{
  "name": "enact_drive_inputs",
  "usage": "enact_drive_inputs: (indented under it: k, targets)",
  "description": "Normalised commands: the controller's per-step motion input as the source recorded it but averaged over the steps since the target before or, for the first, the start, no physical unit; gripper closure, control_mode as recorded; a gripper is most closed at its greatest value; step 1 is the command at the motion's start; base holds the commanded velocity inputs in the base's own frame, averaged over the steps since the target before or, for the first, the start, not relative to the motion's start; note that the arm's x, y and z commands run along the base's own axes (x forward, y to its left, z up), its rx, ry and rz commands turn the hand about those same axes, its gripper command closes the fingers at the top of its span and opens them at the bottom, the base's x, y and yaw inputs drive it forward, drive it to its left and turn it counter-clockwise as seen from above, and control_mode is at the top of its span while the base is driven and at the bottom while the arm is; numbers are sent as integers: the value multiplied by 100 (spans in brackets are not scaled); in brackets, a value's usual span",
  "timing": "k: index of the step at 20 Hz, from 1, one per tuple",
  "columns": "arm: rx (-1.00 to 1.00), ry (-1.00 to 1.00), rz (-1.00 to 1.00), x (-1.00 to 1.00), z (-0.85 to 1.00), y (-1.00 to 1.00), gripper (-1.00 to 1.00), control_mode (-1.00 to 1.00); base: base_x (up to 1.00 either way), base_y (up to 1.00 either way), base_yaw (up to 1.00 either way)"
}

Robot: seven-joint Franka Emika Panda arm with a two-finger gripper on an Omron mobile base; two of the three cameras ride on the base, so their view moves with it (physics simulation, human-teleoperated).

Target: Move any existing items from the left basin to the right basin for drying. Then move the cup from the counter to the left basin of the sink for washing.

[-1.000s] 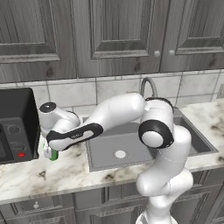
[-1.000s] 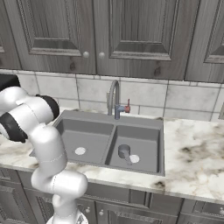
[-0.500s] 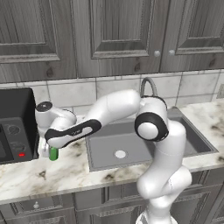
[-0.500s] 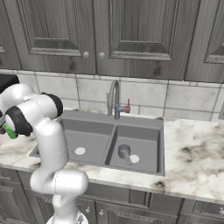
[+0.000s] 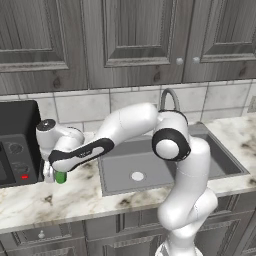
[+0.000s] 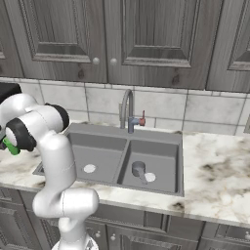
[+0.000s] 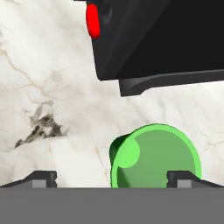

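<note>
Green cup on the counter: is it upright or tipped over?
Upright. The hand view looks straight down into the green cup, with its round rim and inner bottom visible; it stands on the counter.

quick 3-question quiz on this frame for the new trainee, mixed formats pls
1. True or false: the grey metal cup lies in the left basin.
2. What sits partly between the fingertips of the gripper in the hand view?
A. the faucet
B. the green cup
C. a drain
3. Fill in: the dark appliance beside the green cup, at the left of the counter, has a ___ button.

Key:
1. False: it is in the right basin.
2. B. The jaws stand open, the right one over part of it, not yet closed.
3. Red.
</note>
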Motion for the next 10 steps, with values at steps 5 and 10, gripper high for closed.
enact_drive_inputs:
  k: [5,10]
  targets:
    - [0,0,0,0,-15,0,-100,-100,0,0,0]
    - [0,0,0,0,-13,0,-100,-100,0,0,0]
